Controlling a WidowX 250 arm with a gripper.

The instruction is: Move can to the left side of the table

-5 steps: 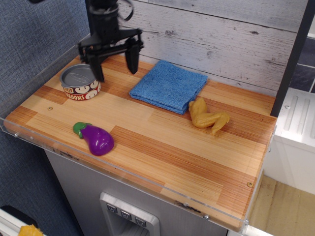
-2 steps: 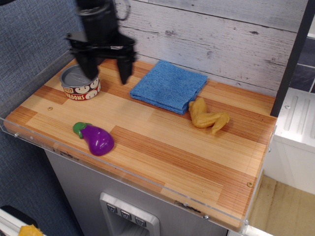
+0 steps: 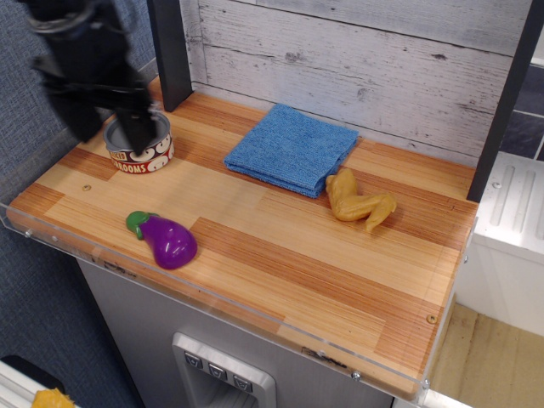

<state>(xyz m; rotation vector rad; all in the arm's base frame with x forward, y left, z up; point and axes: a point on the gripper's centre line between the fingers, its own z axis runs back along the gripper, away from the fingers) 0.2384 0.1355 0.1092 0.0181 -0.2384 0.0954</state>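
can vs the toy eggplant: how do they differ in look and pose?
The can is a squat tin standing upright, grey lid up, with a red-and-cream label; the eggplant is glossy purple with a green stem, lying on its side. The can sits toward the back left, partly hidden by the gripper; the eggplant lies unobstructed near the front edge. Both rest on the table, at its left side.

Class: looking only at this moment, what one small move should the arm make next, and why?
Probably lift the gripper clear and stop: the can already stands upright at the table's left end, and the blurred fingers overlap it without clearly gripping.
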